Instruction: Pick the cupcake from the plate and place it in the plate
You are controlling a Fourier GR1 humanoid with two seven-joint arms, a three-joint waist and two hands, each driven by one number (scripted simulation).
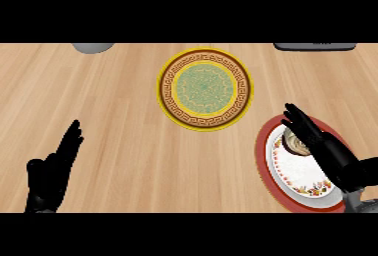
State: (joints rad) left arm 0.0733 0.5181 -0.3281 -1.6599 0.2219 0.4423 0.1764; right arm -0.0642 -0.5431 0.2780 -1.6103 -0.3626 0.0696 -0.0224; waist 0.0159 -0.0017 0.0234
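The cupcake point(295, 145) sits on a white plate with a red rim point(295, 175) at the lower right; only part of its swirled top shows. My right hand point(325, 147) hovers over that plate with fingers straight, covering most of the cupcake from the right side. A yellow plate with a green patterned centre point(204, 88) lies on the wooden counter at upper middle, holding nothing. My left hand point(52, 172) rests open at the lower left, fingers up.
A grey rounded object point(93, 47) shows at the top left edge. A dark flat object point(314, 46) sits at the top right edge. Bare wood lies between the two plates and across the left side.
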